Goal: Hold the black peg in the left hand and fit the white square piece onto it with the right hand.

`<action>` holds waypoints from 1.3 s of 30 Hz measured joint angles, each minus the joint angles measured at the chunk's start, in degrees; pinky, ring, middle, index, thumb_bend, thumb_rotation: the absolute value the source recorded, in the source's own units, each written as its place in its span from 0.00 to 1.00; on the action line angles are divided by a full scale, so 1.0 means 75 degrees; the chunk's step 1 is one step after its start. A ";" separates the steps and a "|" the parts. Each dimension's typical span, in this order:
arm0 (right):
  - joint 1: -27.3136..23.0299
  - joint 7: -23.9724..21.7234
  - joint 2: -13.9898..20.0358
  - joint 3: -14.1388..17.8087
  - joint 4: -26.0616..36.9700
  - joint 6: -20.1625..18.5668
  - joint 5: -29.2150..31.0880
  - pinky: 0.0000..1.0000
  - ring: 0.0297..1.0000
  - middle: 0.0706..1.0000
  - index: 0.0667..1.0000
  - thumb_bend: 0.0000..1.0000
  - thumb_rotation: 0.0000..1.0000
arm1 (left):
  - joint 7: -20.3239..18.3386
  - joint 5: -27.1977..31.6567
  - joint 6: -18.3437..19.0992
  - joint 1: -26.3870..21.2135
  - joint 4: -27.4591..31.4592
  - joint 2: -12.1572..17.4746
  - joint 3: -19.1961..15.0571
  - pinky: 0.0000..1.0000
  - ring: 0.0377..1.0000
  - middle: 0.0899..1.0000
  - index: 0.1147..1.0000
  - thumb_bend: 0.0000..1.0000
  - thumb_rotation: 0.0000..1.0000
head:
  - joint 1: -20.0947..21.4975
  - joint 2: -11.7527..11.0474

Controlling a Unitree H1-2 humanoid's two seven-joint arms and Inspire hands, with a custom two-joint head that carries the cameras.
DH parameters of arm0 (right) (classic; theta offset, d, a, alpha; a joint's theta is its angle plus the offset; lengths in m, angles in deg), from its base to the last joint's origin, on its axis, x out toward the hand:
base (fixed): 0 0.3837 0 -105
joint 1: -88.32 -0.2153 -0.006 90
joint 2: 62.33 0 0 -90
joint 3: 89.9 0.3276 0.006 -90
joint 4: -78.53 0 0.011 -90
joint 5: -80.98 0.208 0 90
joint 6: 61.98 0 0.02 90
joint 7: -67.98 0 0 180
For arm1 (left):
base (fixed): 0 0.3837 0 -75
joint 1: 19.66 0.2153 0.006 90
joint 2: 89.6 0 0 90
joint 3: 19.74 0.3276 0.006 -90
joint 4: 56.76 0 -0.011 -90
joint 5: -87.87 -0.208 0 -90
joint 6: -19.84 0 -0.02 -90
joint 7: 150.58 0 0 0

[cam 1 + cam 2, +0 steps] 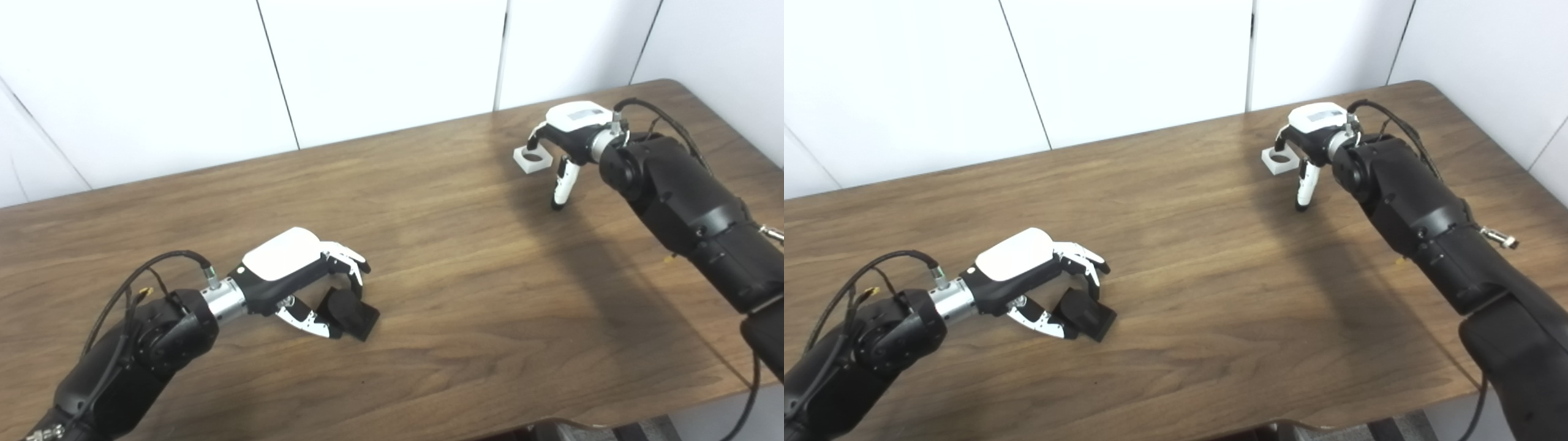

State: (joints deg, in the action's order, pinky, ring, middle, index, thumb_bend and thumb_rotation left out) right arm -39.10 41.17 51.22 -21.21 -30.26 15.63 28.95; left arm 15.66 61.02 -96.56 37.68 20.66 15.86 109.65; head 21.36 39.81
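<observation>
Clearly both pick-ups are under way: low in the frame's left half, the left robot hand (294, 275) curls around the black peg (352, 313), which rests on the worktop (429, 257), while at upper right the right robot hand (566, 138) has fingers arched over the white square piece (531, 159). Next, I judge, each must close firmly and lift. Neither view confirms a firm grip; the right eye view shows the piece's hole (1281, 158) a little more plainly.
</observation>
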 measured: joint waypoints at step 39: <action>-0.0639 -0.0682 0.0351 0.0300 0.0577 0.0203 0.0380 0.76 0.89 0.89 0.71 0.78 0.12 | 0.0002 0.0120 -0.0220 -0.0060 -0.0330 -0.0023 -0.0039 0.61 0.73 0.76 0.43 0.52 0.07 | -0.0257 0.0082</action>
State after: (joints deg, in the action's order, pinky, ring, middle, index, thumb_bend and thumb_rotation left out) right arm -43.89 36.06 53.85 -18.96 -25.93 17.15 31.80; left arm 15.67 61.92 -98.21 37.23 18.18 15.69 109.36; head 19.43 40.43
